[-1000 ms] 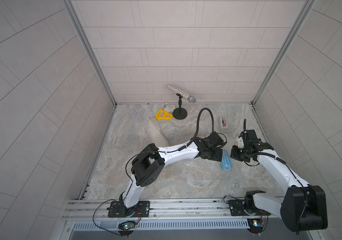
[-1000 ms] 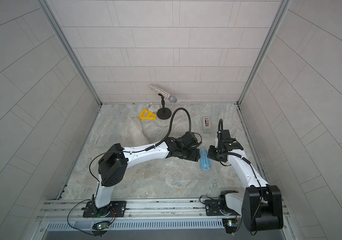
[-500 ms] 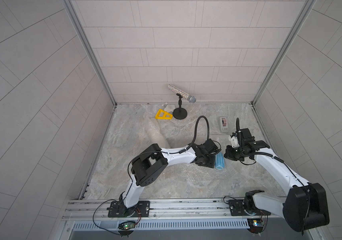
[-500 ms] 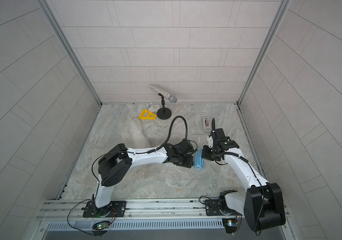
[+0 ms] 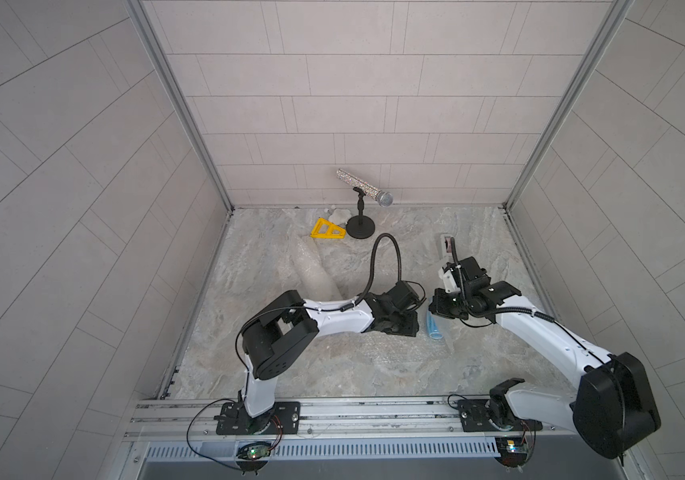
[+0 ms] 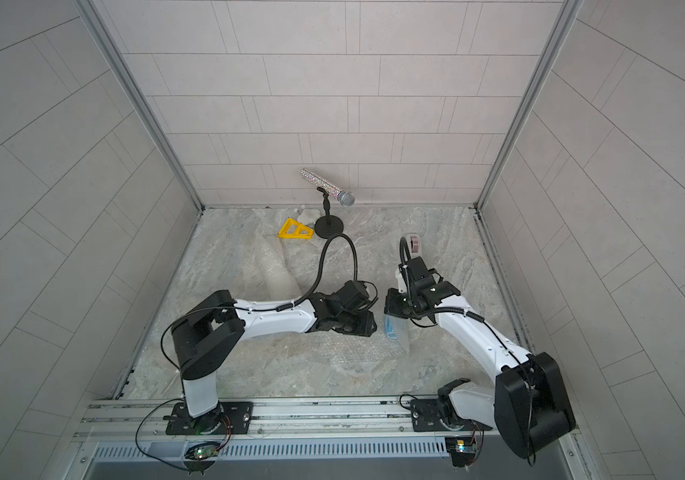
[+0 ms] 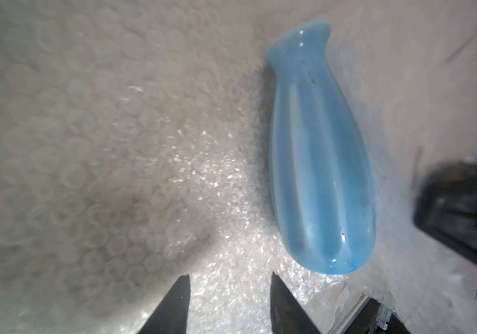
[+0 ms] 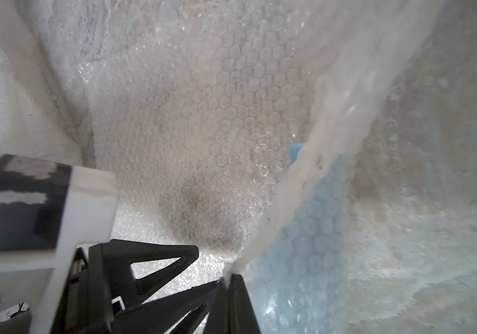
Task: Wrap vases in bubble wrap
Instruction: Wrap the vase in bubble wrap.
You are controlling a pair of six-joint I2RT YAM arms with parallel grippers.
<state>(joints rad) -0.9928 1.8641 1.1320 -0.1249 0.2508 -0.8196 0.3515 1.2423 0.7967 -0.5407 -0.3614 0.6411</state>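
Beside blue vase (image 7: 318, 162), right hand (image 8: 227, 282) pinches bubble wrap (image 8: 202, 115) (wrist-view only); left hand (image 7: 228, 282) spread.

The vase (image 7: 318, 162) is glossy light blue (faintly ribbed); the bubble wrap (image 7: 101, 130) is clear, dotted with round bubbles.

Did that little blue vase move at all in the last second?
Yes. In a top view the blue vase was in line with the tape dispenser; now it lies slightly left of that line.
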